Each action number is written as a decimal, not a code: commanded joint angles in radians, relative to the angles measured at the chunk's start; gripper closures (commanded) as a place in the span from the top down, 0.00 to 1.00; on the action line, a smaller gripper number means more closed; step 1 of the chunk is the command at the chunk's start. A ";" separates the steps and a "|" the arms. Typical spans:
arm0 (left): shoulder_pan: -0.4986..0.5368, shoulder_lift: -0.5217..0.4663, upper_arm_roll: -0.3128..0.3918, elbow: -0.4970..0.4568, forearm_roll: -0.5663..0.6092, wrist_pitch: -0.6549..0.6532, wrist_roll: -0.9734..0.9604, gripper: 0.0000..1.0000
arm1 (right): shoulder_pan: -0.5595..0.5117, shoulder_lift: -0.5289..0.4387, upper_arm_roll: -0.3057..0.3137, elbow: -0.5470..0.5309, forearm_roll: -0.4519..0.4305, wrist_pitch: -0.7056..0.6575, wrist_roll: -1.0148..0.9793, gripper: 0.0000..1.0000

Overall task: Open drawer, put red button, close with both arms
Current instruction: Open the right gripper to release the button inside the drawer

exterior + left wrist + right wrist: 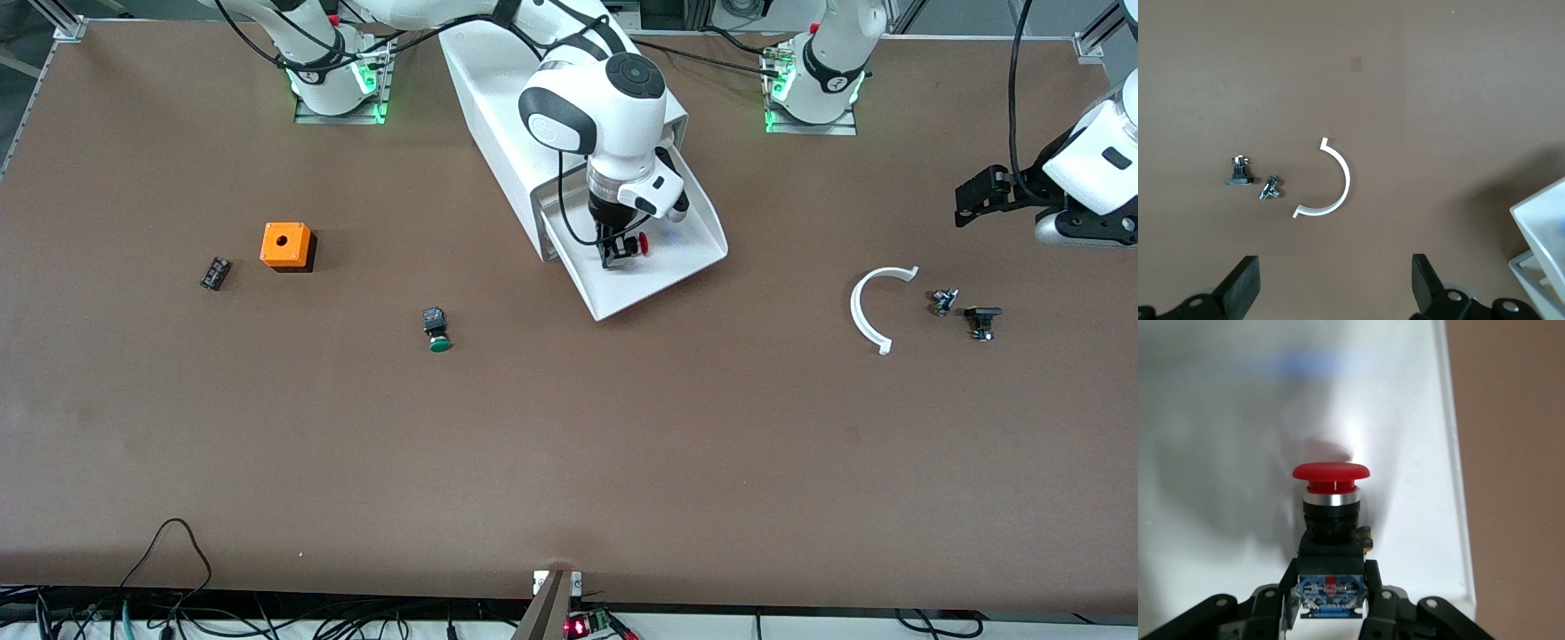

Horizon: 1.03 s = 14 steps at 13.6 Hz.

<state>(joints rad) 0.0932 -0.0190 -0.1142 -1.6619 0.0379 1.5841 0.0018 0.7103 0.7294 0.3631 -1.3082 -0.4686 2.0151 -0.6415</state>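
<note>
The white drawer (685, 262) is pulled out of the white cabinet (498, 98). My right gripper (616, 253) is inside the open drawer, shut on the black body of the red button (640, 244). In the right wrist view the red button (1331, 472) stands between the fingers (1373, 583), its red cap over the white drawer floor (1218, 453). My left gripper (969, 203) is open and empty, waiting above the table at the left arm's end; its fingers (1245, 283) show in the left wrist view.
A green-capped button (436, 328) lies on the table, nearer the camera than the cabinet. An orange box (286, 245) and a small black part (214, 273) lie toward the right arm's end. A white curved piece (871, 307) and two small metal parts (965, 311) lie under the left gripper.
</note>
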 commanded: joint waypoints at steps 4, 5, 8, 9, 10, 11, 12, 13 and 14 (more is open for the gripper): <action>-0.015 0.013 0.013 0.021 -0.041 0.004 -0.114 1.00 | 0.028 0.016 0.000 0.043 0.016 -0.029 0.043 1.00; -0.015 0.013 0.013 0.021 -0.043 0.004 -0.114 1.00 | 0.028 0.002 0.000 0.046 0.022 -0.029 0.057 1.00; -0.016 0.013 0.014 0.024 -0.036 0.002 -0.114 1.00 | 0.026 -0.077 -0.003 0.072 0.015 -0.056 0.230 1.00; -0.016 0.017 0.017 0.024 -0.036 0.002 -0.114 1.00 | 0.018 -0.103 -0.009 0.078 0.008 -0.058 0.271 1.00; -0.016 0.022 0.021 0.025 -0.036 0.002 -0.114 1.00 | 0.005 -0.131 -0.035 0.102 0.010 -0.050 0.295 1.00; -0.015 0.030 0.024 0.024 -0.039 0.008 -0.112 1.00 | -0.012 -0.145 -0.068 0.125 0.016 -0.050 0.290 1.00; -0.015 0.045 0.027 0.019 -0.032 0.048 -0.111 1.00 | -0.044 -0.165 -0.085 0.133 0.025 -0.050 0.290 1.00; -0.013 0.051 0.027 0.007 -0.032 0.078 -0.097 1.00 | -0.081 -0.195 -0.087 0.133 0.037 -0.058 0.293 1.00; -0.016 0.066 0.027 0.001 -0.038 0.088 -0.097 1.00 | -0.115 -0.215 -0.089 0.129 0.066 -0.059 0.296 1.00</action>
<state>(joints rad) 0.0909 0.0121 -0.1005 -1.6642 0.0149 1.6404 -0.1043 0.6571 0.5511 0.2745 -1.1754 -0.4462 1.9716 -0.3603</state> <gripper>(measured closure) 0.000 0.000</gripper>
